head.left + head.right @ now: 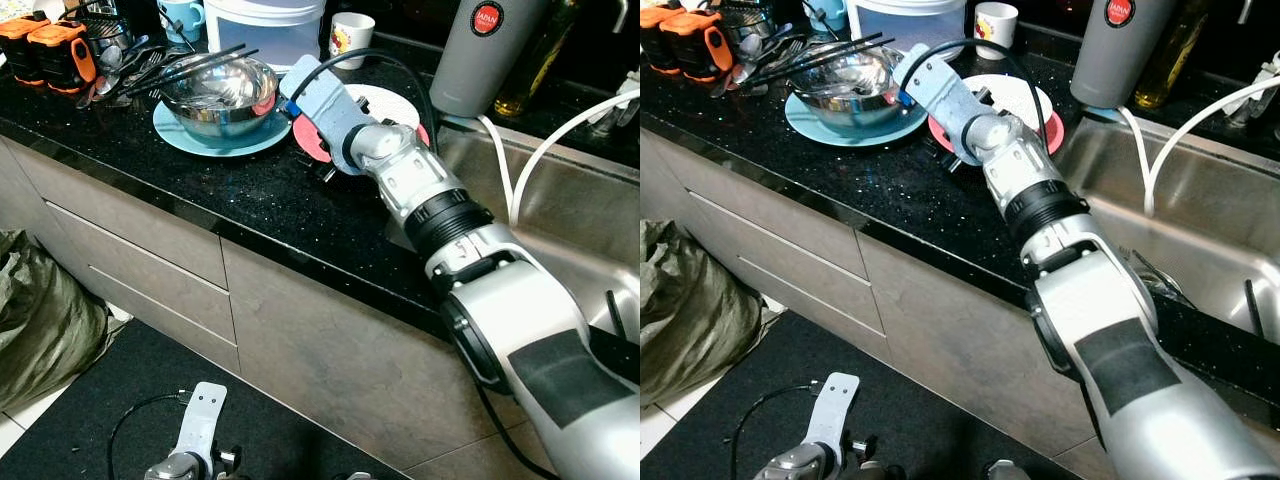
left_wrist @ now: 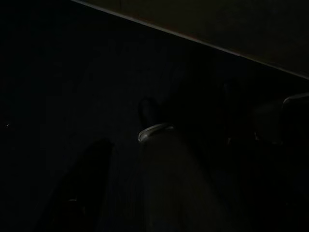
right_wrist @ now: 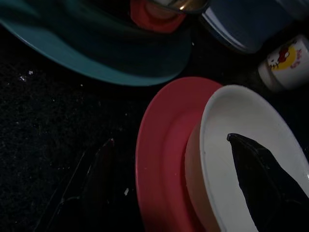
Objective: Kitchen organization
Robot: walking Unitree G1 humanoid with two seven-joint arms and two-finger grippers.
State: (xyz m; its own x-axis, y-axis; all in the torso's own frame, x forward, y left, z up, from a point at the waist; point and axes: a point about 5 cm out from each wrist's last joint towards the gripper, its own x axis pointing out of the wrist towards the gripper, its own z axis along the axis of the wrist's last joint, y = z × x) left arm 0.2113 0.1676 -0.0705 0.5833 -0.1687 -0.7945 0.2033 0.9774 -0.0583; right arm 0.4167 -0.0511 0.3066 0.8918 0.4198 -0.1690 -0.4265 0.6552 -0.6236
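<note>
Right gripper [image 3: 174, 179] spread across near rim of white bowl [image 3: 246, 145], upper centre of frame; one finger inside, other outside. Bowl on red plate [image 3: 159, 145], black counter [image 1: 250, 190]. Left gripper [image 1: 205, 410] idle, lower left, fingers unclear.

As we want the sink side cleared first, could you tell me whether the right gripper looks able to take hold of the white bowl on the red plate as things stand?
Probably yes. The right gripper is open and straddles the white bowl: one finger is over its inside, the other outside past the red plate. The bowl's wall and the plate's rim lie between them.
</note>
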